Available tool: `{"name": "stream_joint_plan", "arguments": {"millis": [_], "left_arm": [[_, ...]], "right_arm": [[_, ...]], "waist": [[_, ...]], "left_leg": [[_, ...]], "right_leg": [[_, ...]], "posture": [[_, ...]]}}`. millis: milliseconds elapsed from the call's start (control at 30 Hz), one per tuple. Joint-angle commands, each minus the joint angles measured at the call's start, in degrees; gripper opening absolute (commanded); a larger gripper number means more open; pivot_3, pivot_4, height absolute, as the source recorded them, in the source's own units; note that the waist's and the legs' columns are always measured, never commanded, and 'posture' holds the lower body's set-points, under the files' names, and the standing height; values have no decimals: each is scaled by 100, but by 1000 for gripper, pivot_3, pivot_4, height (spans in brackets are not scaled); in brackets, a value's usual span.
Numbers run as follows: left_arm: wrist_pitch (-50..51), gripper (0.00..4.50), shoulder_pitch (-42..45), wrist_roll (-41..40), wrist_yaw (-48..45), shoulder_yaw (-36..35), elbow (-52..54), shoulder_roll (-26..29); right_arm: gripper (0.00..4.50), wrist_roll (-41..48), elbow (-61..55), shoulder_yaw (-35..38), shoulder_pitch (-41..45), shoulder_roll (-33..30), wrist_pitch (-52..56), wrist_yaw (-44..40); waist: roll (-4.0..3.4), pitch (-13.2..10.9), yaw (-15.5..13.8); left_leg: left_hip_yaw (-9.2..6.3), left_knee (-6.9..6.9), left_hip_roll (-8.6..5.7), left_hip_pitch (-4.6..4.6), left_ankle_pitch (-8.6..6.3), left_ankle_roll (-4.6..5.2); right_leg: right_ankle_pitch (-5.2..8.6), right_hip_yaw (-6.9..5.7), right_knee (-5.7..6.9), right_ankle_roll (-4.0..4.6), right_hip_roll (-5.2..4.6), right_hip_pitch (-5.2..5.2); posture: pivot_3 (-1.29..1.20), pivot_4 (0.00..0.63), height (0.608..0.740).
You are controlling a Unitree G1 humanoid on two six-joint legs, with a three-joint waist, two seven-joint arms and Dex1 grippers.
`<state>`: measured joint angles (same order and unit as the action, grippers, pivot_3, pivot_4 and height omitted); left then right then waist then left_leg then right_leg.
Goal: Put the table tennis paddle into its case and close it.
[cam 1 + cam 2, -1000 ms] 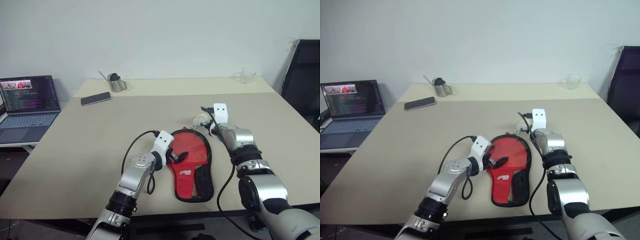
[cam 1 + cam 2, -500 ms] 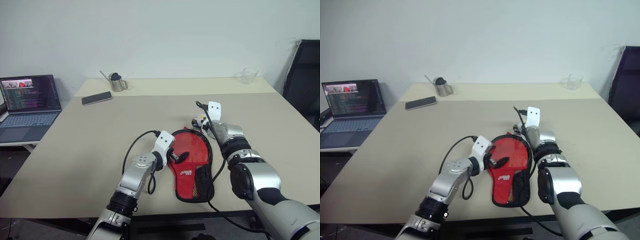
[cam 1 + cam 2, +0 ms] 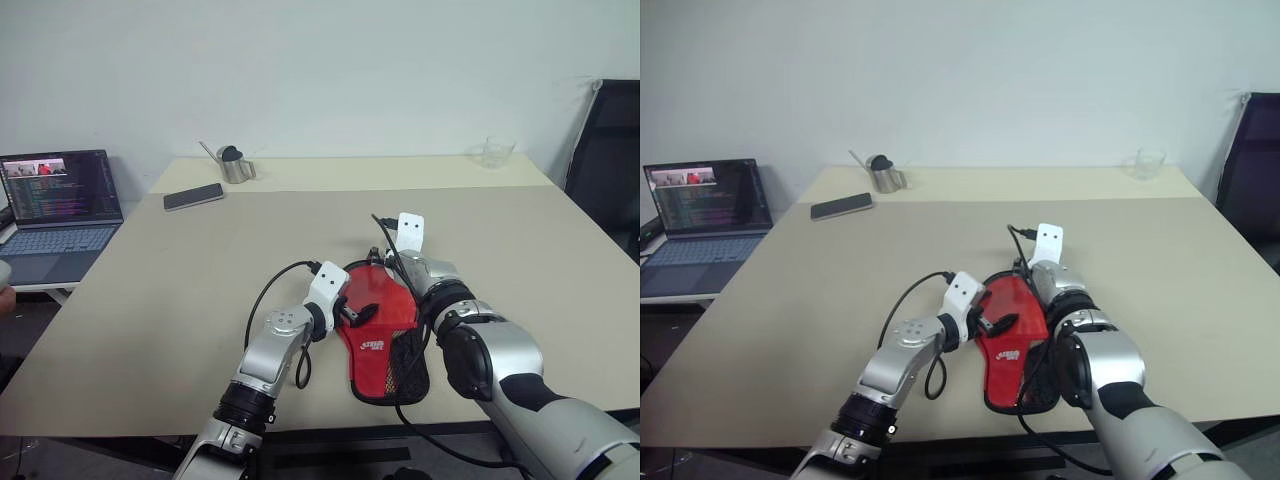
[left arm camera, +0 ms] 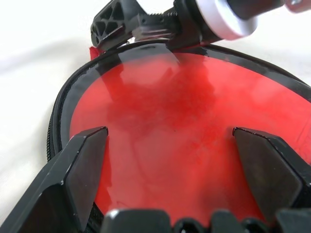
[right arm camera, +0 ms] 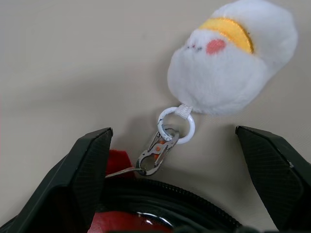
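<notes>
Head view: case (image 3: 385, 335) lies centre frame on the table (image 3: 150, 290), white logo unreadable. Right gripper (image 3: 385, 262) has shifted left to the case's far rim.

Left wrist: left gripper (image 4: 170, 145) spread over the red face.

Right wrist: jaws spread, plush charm (image 5: 231, 68) clipped to the zip.

place: office or lab room | signs: plain white wall (image 3: 320, 70); beige bench (image 3: 200, 260); open laptop (image 3: 55, 215) showing code; black office chair (image 3: 605, 160); phone (image 3: 192, 197); metal cup (image 3: 235, 166)
</notes>
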<state>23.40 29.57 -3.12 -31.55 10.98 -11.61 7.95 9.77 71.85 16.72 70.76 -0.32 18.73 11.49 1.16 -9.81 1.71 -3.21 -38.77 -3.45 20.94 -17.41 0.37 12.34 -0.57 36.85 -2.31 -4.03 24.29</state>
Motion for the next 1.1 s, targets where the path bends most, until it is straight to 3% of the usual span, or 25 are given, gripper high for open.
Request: {"name": "stream_joint_plan", "arguments": {"millis": [33,100,500,833,1100], "left_arm": [[19,4500,-39,24,40,75,52,-21],[23,4500,-44,25,52,69,60,-13],[68,4500,-87,7,134,34,145,33],[55,4500,-68,4,150,25,121,24],[77,4500,-76,-3,132,55,103,-19]], "right_arm": [[4302,-62,125,-37,47,141,-191,46],[3980,-137,174,-97,32,201,-264,61],[34,-282,228,-113,22,261,-358,91],[34,-303,221,-69,19,171,-373,105],[34,-500,106,-254,70,-282,-429,66]], "waist": [[0,0,2],[-1,1,4],[-2,1,12],[-3,2,11],[-3,1,-24]], "left_leg": [[0,0,0,0,0,-1],[0,0,0,-1,0,0],[-1,0,0,-2,1,-1],[-1,0,0,-3,1,-1],[-3,0,-1,-1,0,-1]], "right_leg": [[0,1,0,0,0,0],[0,1,0,0,0,0],[0,0,1,0,0,-1],[0,0,0,0,0,-1],[0,-2,-2,0,0,-3]], "posture": [[0,150,740],[0,150,740],[0,150,740],[0,150,740],[0,150,740]]}}
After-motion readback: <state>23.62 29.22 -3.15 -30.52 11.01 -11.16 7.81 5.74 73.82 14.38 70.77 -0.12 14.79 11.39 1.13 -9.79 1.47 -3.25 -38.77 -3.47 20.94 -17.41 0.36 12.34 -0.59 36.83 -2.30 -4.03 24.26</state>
